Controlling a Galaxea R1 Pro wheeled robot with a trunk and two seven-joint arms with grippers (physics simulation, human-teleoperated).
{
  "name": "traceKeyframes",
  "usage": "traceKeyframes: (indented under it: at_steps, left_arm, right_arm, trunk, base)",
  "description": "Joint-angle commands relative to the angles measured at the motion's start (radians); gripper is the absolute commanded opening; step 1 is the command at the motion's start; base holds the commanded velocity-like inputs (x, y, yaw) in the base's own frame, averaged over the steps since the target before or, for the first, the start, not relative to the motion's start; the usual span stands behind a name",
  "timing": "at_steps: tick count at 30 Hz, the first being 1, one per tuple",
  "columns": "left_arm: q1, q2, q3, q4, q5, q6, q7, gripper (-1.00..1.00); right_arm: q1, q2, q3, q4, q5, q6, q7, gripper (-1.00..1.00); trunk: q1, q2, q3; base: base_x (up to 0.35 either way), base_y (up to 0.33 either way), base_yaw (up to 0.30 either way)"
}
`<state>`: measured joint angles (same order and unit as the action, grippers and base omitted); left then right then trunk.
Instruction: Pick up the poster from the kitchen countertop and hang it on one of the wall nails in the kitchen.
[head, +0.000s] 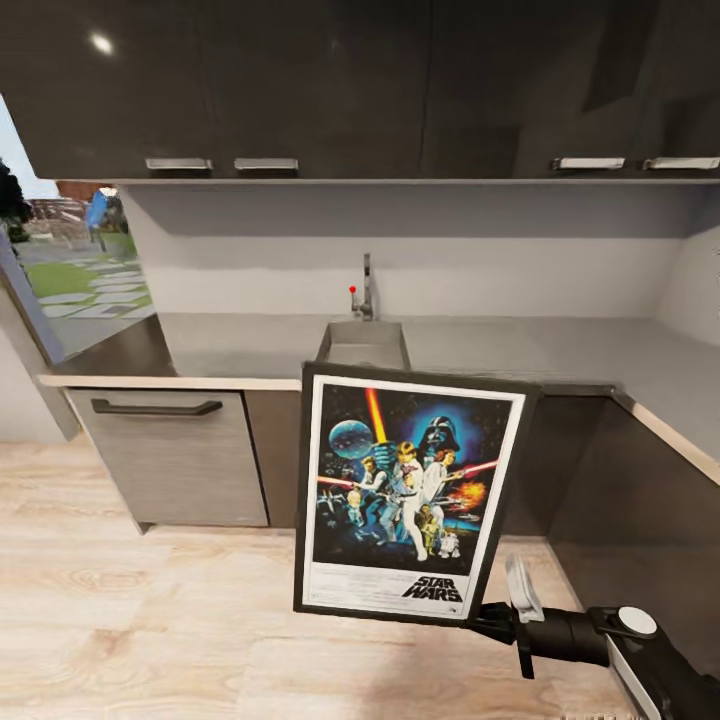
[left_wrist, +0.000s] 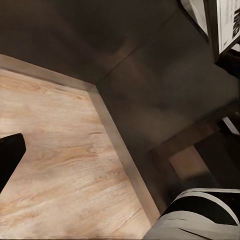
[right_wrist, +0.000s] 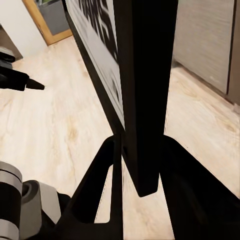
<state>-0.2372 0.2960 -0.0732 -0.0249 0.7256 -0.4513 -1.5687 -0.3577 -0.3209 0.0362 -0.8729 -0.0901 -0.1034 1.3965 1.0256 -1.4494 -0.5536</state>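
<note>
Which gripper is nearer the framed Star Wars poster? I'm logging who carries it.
Right. The right gripper is clamped on the black-framed Star Wars poster at its lower right corner; the left gripper hangs apart, over the wood floor.

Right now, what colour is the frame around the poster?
Black, thin, around a white border; the poster shows best in the head view.

The poster (head: 410, 495) stands upright and slightly tilted in front of the bench (head: 560, 345), lifted clear of it and over the wood plank floor (head: 150, 620). The right gripper (head: 492, 620) clamps its lower right corner, jaws closed on the black frame. Behind it are the inset sink (head: 362, 343) and chrome tap (head: 366, 287), below 4 dark upper cabinets (head: 300, 80).
</note>
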Motion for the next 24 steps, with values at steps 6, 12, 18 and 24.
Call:
traceKeyframes:
  at_steps: [6, 12, 18, 24]
  left_arm:
    - [-0.001, 0.000, -0.005, 0.000, 0.009, -0.009, -0.002, 1.00]
    - [-0.001, 0.000, -0.005, 0.000, 0.009, -0.007, -0.002, 1.00]
    - [-0.001, 0.001, -0.005, 0.000, 0.010, -0.006, -0.002, 1.00]
    - [-0.001, 0.002, -0.005, 0.000, 0.011, -0.006, -0.002, 1.00]
  right_arm:
    - [0.000, -0.001, 0.005, 0.000, -0.005, -0.007, 0.002, -1.00]
    - [0.000, 0.000, 0.005, -0.001, -0.005, -0.007, 0.002, -1.00]
    - [0.000, 0.001, 0.005, -0.001, -0.005, -0.006, 0.002, -1.00]
    - [0.000, 0.001, 0.005, -0.001, -0.005, -0.005, 0.002, -1.00]
  trunk:
    - [-0.001, -0.001, -0.001]
    - [-0.001, -0.001, -0.001]
    - [-0.001, -0.001, -0.001]
    - [-0.001, -0.001, -0.001]
  base:
    - [-0.303, 0.000, 0.124]
    - [-0.084, 0.000, 0.271]
    - [-0.009, 0.015, 0.289]
    - [-0.001, 0.185, 0.277]
